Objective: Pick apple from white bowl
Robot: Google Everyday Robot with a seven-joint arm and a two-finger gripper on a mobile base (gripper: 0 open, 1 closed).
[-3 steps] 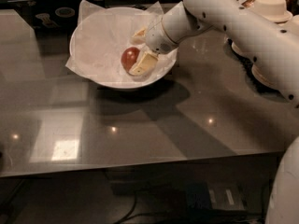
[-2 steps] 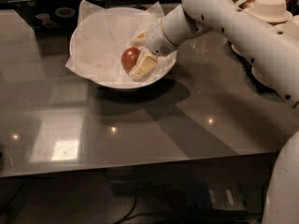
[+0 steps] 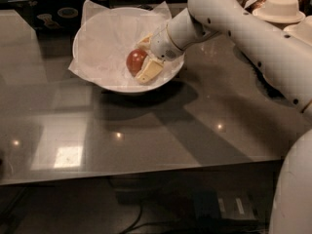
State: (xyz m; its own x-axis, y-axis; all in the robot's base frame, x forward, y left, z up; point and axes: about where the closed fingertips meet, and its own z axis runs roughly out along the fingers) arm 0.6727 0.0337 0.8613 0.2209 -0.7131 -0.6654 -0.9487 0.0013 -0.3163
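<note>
Glossy dark tabletop (image 3: 170, 130) is carrying the wide, shallow white bowl (image 3: 127, 87); inside, the beige two-finger gripper (image 3: 142, 59) is right beside the small glossy reddish apple (image 3: 134, 61) (crumpled paper liner (image 3: 105, 43) underneath).

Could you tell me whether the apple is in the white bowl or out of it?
In: the apple rests on the paper inside the white bowl, with the hand right beside it.

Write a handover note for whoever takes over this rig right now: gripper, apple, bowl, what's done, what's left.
Gripper: down inside the white bowl, right at the apple; grip unconfirmed.
Apple: in the right half of the bowl on the paper lining, not yet lifted out.
Bowl: on the dark table, far side.
Done: reach into the bowl.
Left: secure the apple and lift it clear.
</note>
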